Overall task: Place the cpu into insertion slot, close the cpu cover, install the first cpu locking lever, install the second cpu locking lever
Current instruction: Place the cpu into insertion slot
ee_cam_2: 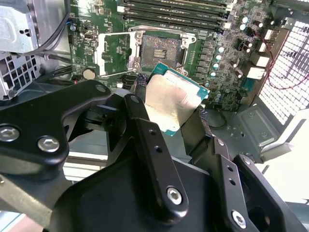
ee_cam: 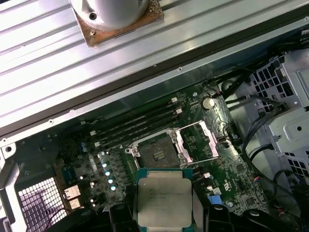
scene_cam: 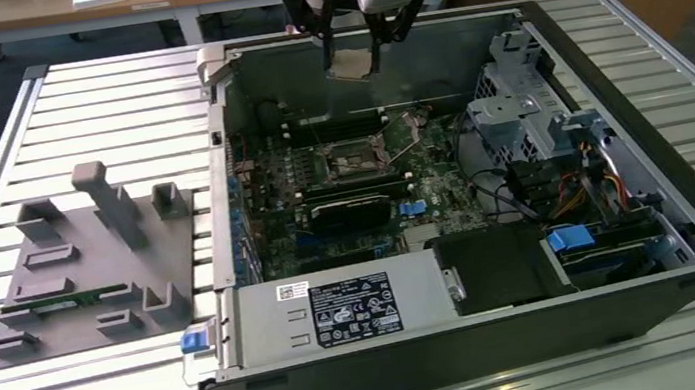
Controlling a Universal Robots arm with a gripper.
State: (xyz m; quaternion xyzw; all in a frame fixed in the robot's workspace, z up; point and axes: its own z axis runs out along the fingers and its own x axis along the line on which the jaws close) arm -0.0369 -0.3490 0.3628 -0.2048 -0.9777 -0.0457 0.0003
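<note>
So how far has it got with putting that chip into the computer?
Nothing is installed yet. The gripper is shut on the cpu, holding it above the open case. The insertion slot is empty and the cpu cover is flipped open beside it. Seating the chip, closing the cover and the two locking steps are all left.

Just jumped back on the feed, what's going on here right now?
The gripper is shut on the cpu, holding it by its edges in the air over the open computer case. The slot on the green board is bare, and the cover lies flipped open beside it. So the cpu is not yet seated and the cover is not yet closed.
</note>
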